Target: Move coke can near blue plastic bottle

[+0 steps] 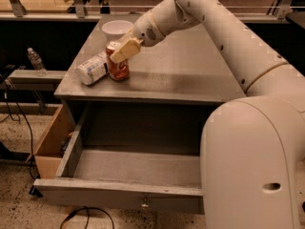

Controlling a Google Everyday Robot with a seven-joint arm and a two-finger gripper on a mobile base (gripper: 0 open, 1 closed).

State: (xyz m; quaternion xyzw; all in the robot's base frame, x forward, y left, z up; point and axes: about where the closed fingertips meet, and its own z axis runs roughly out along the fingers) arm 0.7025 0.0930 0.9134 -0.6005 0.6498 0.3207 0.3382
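1. Looking through the camera view, the robot's white arm is reaching from the right across the grey metal tabletop toward its left front corner.
2. The tan-tipped gripper is sitting at the top of the small red coke can with white lettering and is covering part of its rim on the right side. Whether it is clamping the can or only resting against it, I cannot tell.
3. The coke can is standing upright on the tabletop, near the left front edge.
4. The stout, pale blue plastic bottle with a light label is lying on its side just left of the can, touching it or nearly so.
5. A round white bowl is sitting farther back on the tabletop, behind the can and apart from it.
6. Below the tabletop, a wide grey drawer is hanging open.
7. A slim clear water bottle is standing on a ledge off to the left, well apart from the things on the tabletop.
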